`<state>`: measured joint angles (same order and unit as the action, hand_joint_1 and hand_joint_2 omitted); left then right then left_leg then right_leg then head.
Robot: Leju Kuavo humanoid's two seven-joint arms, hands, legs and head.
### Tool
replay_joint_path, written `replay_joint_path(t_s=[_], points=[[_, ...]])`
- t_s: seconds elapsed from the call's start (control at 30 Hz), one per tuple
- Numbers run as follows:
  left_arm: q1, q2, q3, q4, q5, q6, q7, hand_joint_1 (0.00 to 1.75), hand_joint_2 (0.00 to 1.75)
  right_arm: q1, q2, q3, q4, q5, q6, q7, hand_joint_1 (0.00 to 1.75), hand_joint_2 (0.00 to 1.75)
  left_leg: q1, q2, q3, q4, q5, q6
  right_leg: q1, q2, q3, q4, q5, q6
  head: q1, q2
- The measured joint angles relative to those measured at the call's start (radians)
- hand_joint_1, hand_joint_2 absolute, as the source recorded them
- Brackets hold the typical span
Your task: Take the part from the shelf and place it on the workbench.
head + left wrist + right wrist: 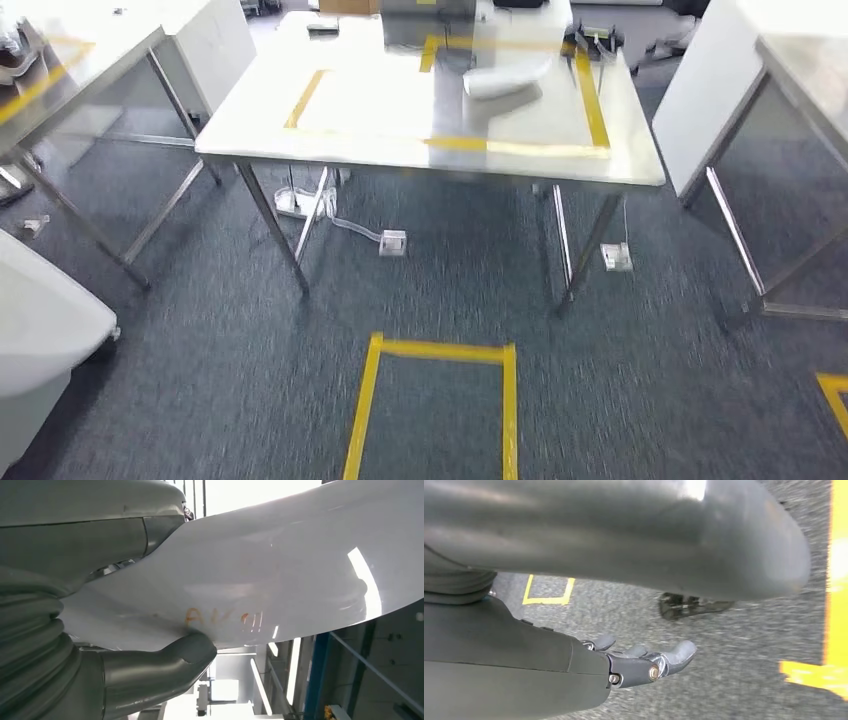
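— What does the part look like, and where is it?
— A large, glossy white curved panel with faint orange lettering on it. It sits in the left robot hand, thumb pressed on one face, fingers over the other; its white edge shows low at the left of the head view.
— And the surroundings?
— A steel tabletop on steel legs stands ahead, marked with a yellow tape rectangle; a pale rounded piece lies inside it. Grey carpet carries a yellow tape floor outline. More tables flank both sides.
— The other one?
— The right robot hand hangs above the carpet, fingers loosely apart, holding nothing.
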<state>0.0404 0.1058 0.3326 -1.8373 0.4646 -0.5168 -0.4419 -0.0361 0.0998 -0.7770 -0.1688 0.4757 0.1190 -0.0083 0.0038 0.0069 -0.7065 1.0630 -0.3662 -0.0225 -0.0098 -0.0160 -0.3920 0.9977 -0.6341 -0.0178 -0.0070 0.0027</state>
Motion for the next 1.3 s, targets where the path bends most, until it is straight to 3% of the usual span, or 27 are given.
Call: replay_joint_path(t_s=[0.07, 0.1, 0.13, 0.2, 0.23, 0.27, 0.33, 0.37, 0.4, 0.5, 0.53, 0.6, 0.63, 0.67, 0.7, 0.73, 0.8, 0.87, 0.9, 0.93, 1.0, 1.03, 1.07, 1.13, 1.2, 1.23, 1.3], points=[[0.001, -0.003, 0.000, -0.004, -0.004, 0.001, 0.000, 1.75, 1.75, -0.002, 0.000, 0.000, 0.000, 0.002, 0.001, -0.005, 0.00, 0.00, -0.003, -0.002, 0.018, -0.013, -0.028, 0.015, 0.003, -0.002, 0.019, -0.008, 0.006, 0.012, -0.001, 0.000], [0.003, -0.005, 0.000, -0.006, -0.006, 0.001, 0.000, 1.75, 1.75, -0.004, 0.000, 0.000, 0.000, 0.004, 0.001, -0.006, 0.00, 0.00, 0.000, -0.004, 0.030, -0.020, -0.039, 0.021, 0.003, -0.002, 0.011, 0.018, 0.026, 0.016, 0.001, 0.000], [0.004, -0.006, 0.000, -0.008, -0.006, 0.002, 0.000, 1.75, 1.75, -0.005, 0.000, 0.000, 0.000, 0.005, 0.001, -0.006, 0.00, 0.00, 0.002, -0.006, 0.047, -0.030, -0.049, 0.028, 0.003, 0.001, -0.015, 0.071, 0.056, 0.019, 0.002, 0.000], [0.008, -0.008, 0.000, -0.010, -0.006, 0.001, -0.001, 1.75, 1.75, -0.007, 0.000, 0.000, 0.000, 0.006, -0.001, -0.005, 0.00, 0.00, 0.004, -0.010, 0.092, -0.053, -0.071, 0.037, 0.002, 0.009, -0.115, 0.216, 0.090, 0.022, 0.006, 0.000], [0.009, -0.010, 0.001, -0.010, -0.005, 0.001, -0.001, 1.75, 1.75, -0.005, 0.001, 0.000, 0.000, 0.007, -0.002, -0.003, 0.00, 0.00, 0.004, -0.011, 0.117, -0.063, -0.084, 0.040, 0.003, 0.012, -0.166, 0.271, 0.071, 0.023, 0.007, 0.000], [0.010, -0.011, 0.001, -0.010, -0.005, 0.000, -0.001, 1.75, 1.75, -0.001, 0.001, 0.000, 0.000, 0.007, -0.003, -0.002, 0.00, 0.00, 0.003, -0.014, 0.143, -0.071, -0.099, 0.041, 0.003, 0.014, -0.211, 0.302, 0.030, 0.026, 0.007, 0.000], [0.012, -0.012, 0.001, -0.009, -0.005, -0.001, -0.001, 1.75, 1.75, 0.007, 0.001, 0.000, 0.000, 0.008, -0.004, 0.000, 0.00, 0.00, 0.004, -0.023, 0.199, -0.082, -0.134, 0.039, 0.002, 0.015, -0.275, 0.298, -0.065, 0.030, 0.008, 0.000], [0.012, -0.012, 0.001, -0.009, -0.005, -0.001, -0.001, 1.75, 1.75, 0.010, 0.001, 0.000, 0.000, 0.008, -0.004, 0.000, 0.00, 0.00, 0.004, -0.027, 0.227, -0.084, -0.153, 0.037, 0.000, 0.015, -0.296, 0.267, -0.083, 0.031, 0.008, 0.000], [0.012, -0.012, 0.001, -0.009, -0.005, -0.001, -0.001, 1.75, 1.75, 0.013, 0.001, -0.001, 0.000, 0.008, -0.005, 0.000, 0.00, 0.00, 0.005, -0.030, 0.254, -0.085, -0.175, 0.035, -0.002, 0.015, -0.312, 0.222, -0.060, 0.032, 0.008, 0.000], [0.015, -0.013, 0.001, -0.004, -0.005, -0.003, -0.001, 1.75, 1.75, 0.026, 0.001, -0.002, 0.002, 0.010, -0.006, 0.001, 0.00, 0.00, 0.003, -0.039, 0.313, -0.080, -0.249, 0.023, -0.006, 0.010, -0.338, 0.071, 0.203, 0.032, 0.007, 0.000], [0.016, -0.013, 0.001, -0.003, -0.005, -0.004, -0.001, 1.75, 1.75, 0.028, 0.002, -0.002, 0.002, 0.011, -0.006, 0.002, 0.00, 0.00, 0.003, -0.043, 0.336, -0.077, -0.267, 0.017, -0.004, 0.008, -0.337, 0.049, 0.254, 0.029, 0.006, 0.000], [0.016, -0.009, 0.002, -0.006, -0.005, -0.007, -0.002, 1.75, 1.75, 0.022, 0.002, -0.002, 0.002, 0.012, -0.008, 0.001, 0.00, 0.00, 0.007, -0.045, 0.354, -0.043, -0.264, 0.004, 0.002, 0.007, -0.314, 0.052, 0.236, 0.015, 0.005, 0.000], [0.015, -0.008, 0.002, -0.008, -0.005, -0.007, -0.002, 1.75, 1.75, 0.018, 0.002, -0.002, 0.001, 0.013, -0.009, -0.001, 0.00, 0.00, 0.009, -0.039, 0.338, 0.006, -0.238, -0.001, 0.002, 0.009, -0.297, 0.052, 0.222, 0.006, 0.004, 0.000], [0.013, -0.006, 0.003, -0.008, -0.005, -0.008, -0.002, 1.75, 1.75, 0.014, 0.002, -0.002, 0.000, 0.013, -0.010, -0.002, 0.00, 0.00, 0.011, -0.032, 0.295, 0.073, -0.210, -0.005, 0.002, 0.010, -0.277, 0.051, 0.209, -0.001, 0.002, 0.000], [0.013, -0.005, 0.003, -0.008, -0.005, -0.008, -0.002, 1.75, 1.75, 0.010, 0.001, -0.002, 0.000, 0.013, -0.011, -0.003, 0.00, 0.00, 0.012, -0.025, 0.242, 0.149, -0.195, -0.009, 0.001, 0.011, -0.254, 0.049, 0.195, -0.008, -0.001, 0.000], [0.013, -0.005, 0.003, -0.007, -0.005, -0.008, -0.002, 1.75, 1.75, 0.009, -0.001, -0.003, 0.000, 0.013, -0.013, -0.003, 0.00, 0.00, 0.012, -0.019, 0.185, 0.212, -0.201, -0.011, 0.001, 0.012, -0.230, 0.046, 0.177, -0.012, -0.003, 0.000], [0.014, -0.005, 0.003, -0.003, -0.011, -0.007, -0.002, 1.75, 1.75, 0.008, -0.002, -0.004, 0.000, 0.012, -0.013, -0.002, 0.00, 0.00, 0.011, -0.014, 0.083, 0.270, -0.282, -0.011, 0.001, 0.014, -0.170, 0.033, 0.136, -0.016, -0.006, 0.000], [0.014, -0.009, 0.003, -0.001, -0.023, -0.002, 0.000, 1.75, 1.75, 0.010, -0.001, -0.006, 0.000, 0.012, -0.012, -0.002, 0.00, 0.00, 0.009, -0.013, 0.011, 0.238, -0.353, -0.005, 0.001, 0.018, -0.100, 0.019, 0.091, -0.016, -0.008, 0.000], [0.014, -0.012, 0.002, -0.001, -0.030, 0.002, 0.002, 1.75, 1.75, 0.011, 0.000, -0.006, 0.000, 0.012, -0.011, -0.001, 0.00, 0.00, 0.007, -0.013, -0.014, 0.194, -0.338, -0.001, 0.000, 0.020, -0.064, 0.011, 0.068, -0.015, -0.009, 0.000], [0.015, -0.015, 0.002, -0.001, -0.035, 0.005, 0.003, 1.75, 1.75, 0.014, 0.002, -0.007, 0.000, 0.012, -0.010, -0.001, 0.00, 0.00, 0.005, -0.011, -0.031, 0.133, -0.264, 0.004, -0.001, 0.021, -0.034, 0.003, 0.046, -0.013, -0.010, 0.000], [0.020, -0.023, 0.002, -0.001, -0.044, 0.009, 0.006, 1.75, 1.75, 0.015, 0.005, -0.008, 0.001, 0.012, -0.009, 0.000, 0.00, 0.00, -0.004, -0.007, -0.054, 0.014, -0.049, 0.014, 0.002, 0.026, 0.017, -0.008, 0.001, -0.006, -0.013, 0.000], [0.023, -0.026, 0.001, -0.002, -0.047, 0.010, 0.008, 1.75, 1.75, 0.014, 0.006, -0.008, 0.001, 0.012, -0.009, 0.000, 0.00, 0.00, -0.007, -0.007, -0.055, -0.018, 0.023, 0.017, 0.003, 0.029, 0.041, -0.018, -0.016, -0.001, -0.015, 0.000], [0.024, -0.029, 0.001, -0.005, -0.049, 0.011, 0.009, 1.75, 1.75, 0.012, 0.006, -0.009, 0.001, 0.013, -0.008, 0.000, 0.00, 0.00, -0.008, -0.008, -0.050, -0.027, 0.048, 0.020, 0.006, 0.031, 0.061, -0.022, -0.021, 0.005, -0.015, 0.000], [0.020, -0.033, 0.000, -0.012, -0.053, 0.012, 0.011, 1.75, 1.75, 0.007, 0.004, -0.009, 0.000, 0.016, -0.008, 0.002, 0.00, 0.00, -0.003, -0.013, -0.019, -0.023, 0.022, 0.028, 0.006, 0.032, 0.059, 0.017, 0.011, 0.015, -0.013, 0.000], [0.017, -0.038, 0.000, -0.016, -0.059, 0.012, 0.014, 1.75, 1.75, 0.000, 0.002, -0.009, 0.000, 0.019, -0.006, 0.008, 0.00, 0.00, 0.000, -0.013, 0.020, -0.036, -0.002, 0.037, 0.006, 0.029, -0.018, 0.145, 0.053, 0.024, -0.009, 0.000], [0.018, -0.040, 0.001, -0.016, -0.062, 0.012, 0.015, 1.75, 1.75, -0.002, 0.002, -0.009, 0.000, 0.021, -0.005, 0.011, 0.00, 0.00, 0.000, -0.012, 0.041, -0.044, -0.017, 0.039, 0.005, 0.027, -0.067, 0.209, 0.044, 0.027, -0.007, 0.000], [0.023, -0.039, 0.002, -0.013, -0.067, 0.012, 0.012, 1.75, 1.75, -0.002, 0.001, -0.008, 0.000, 0.026, -0.002, 0.017, 0.00, 0.00, 0.000, -0.010, 0.086, -0.056, -0.048, 0.045, 0.006, 0.024, -0.155, 0.276, -0.047, 0.029, -0.004, 0.000]])
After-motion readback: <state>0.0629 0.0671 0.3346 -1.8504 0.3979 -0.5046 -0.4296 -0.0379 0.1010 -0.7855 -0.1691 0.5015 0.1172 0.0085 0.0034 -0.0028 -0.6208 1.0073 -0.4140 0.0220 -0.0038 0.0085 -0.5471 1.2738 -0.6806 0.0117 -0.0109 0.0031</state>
